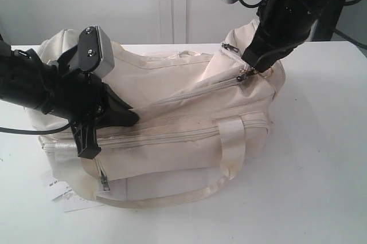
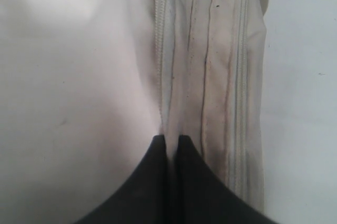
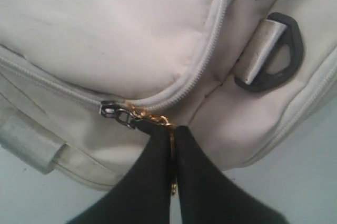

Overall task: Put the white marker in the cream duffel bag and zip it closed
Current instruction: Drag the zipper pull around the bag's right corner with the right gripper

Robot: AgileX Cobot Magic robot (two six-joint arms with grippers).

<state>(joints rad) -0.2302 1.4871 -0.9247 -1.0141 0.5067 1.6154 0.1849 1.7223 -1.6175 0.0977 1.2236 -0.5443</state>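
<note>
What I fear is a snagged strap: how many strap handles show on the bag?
2. One strap handle hangs down the near side of the cream duffel bag, looping along its bottom edge; the other arches at the far top edge. Others may be hidden.

Print on paper tag (image 1: pixel 57 191) illegible

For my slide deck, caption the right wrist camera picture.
Right gripper pinching the gold zipper pull on the cream duffel bag, near its black ring.

free: table (image 1: pixel 321 187) front and right — open | blocked: cream duffel bag (image 1: pixel 189 135) fills centre, zip (image 1: pixel 198 90) partly open
</note>
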